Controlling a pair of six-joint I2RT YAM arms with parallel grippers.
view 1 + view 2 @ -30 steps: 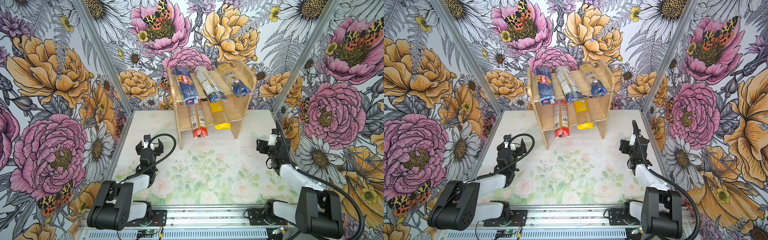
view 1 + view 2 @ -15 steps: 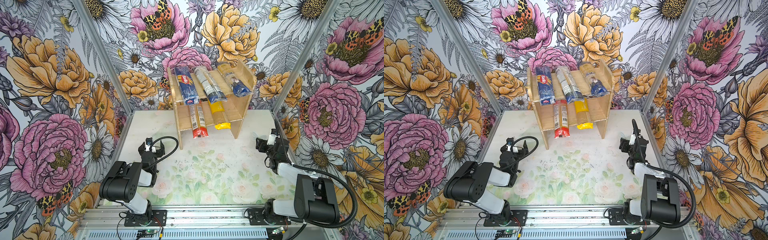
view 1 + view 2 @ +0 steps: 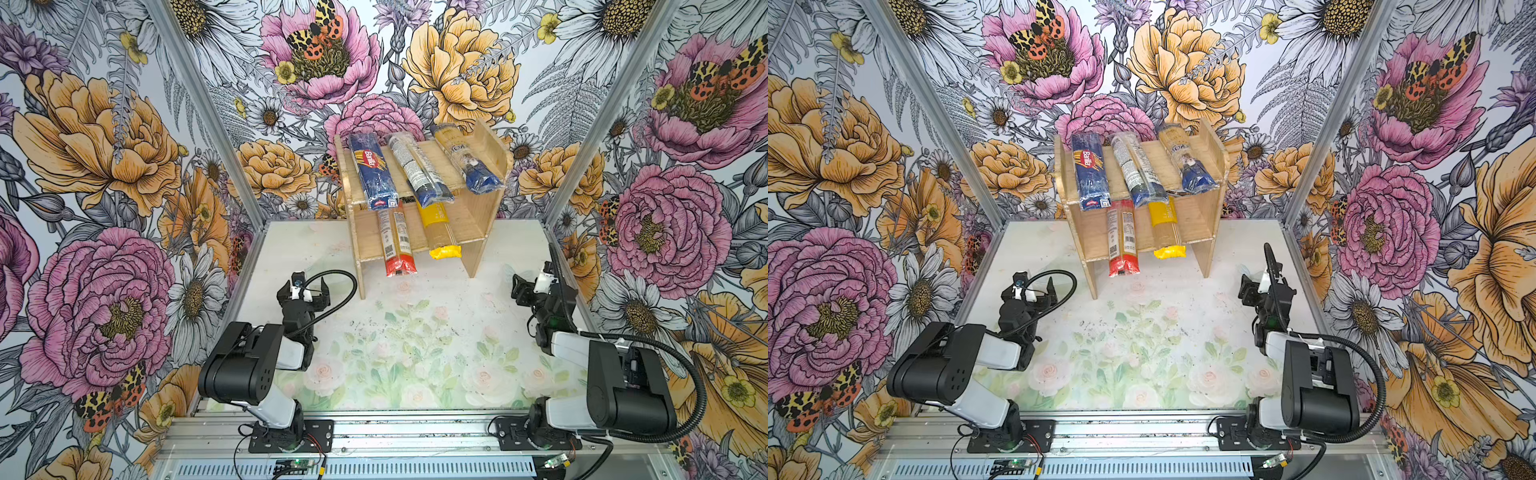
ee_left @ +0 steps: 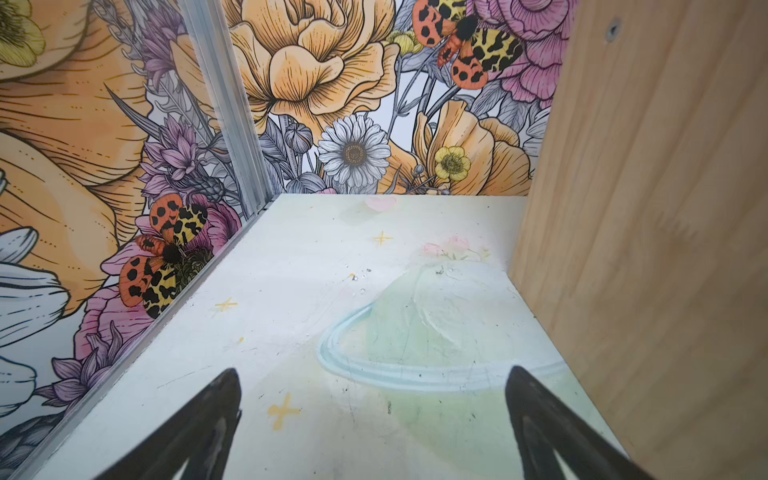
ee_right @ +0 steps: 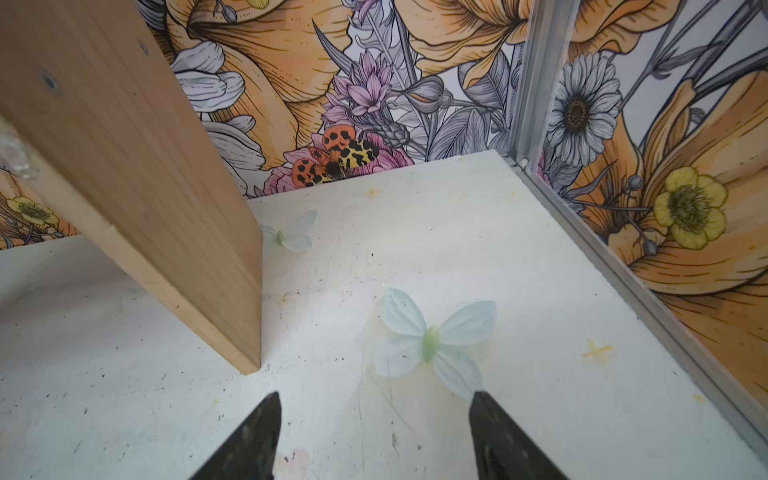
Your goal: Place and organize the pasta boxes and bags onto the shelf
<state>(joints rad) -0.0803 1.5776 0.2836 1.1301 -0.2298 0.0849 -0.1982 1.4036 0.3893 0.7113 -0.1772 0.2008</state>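
Both arms have refolded at the elbow since a second ago, with the claws barely displaced. No pack has moved.

Shelf [image 3: 492, 158] stands at the middle of the bench's [image 3: 415, 332] back edge.

Top tier holds three packs, lying front to back:
- Barilla pack [image 3: 371, 170]
- clear pack [image 3: 415, 170] with a white label
- blue-ended pack [image 3: 467, 162]

Lower tier holds two, both overhanging its front edge:
- red-ended pack [image 3: 397, 245]
- yellow-ended pack [image 3: 440, 232]

Legible writing is "Barilla" only; the other labels are too small to read.

Left claw [image 3: 305, 291], near the left edge beside the shelf's side panel, has its jaws spread wide and is empty. Right claw [image 5: 374, 399], near the right edge, has its jaws apart and is empty.
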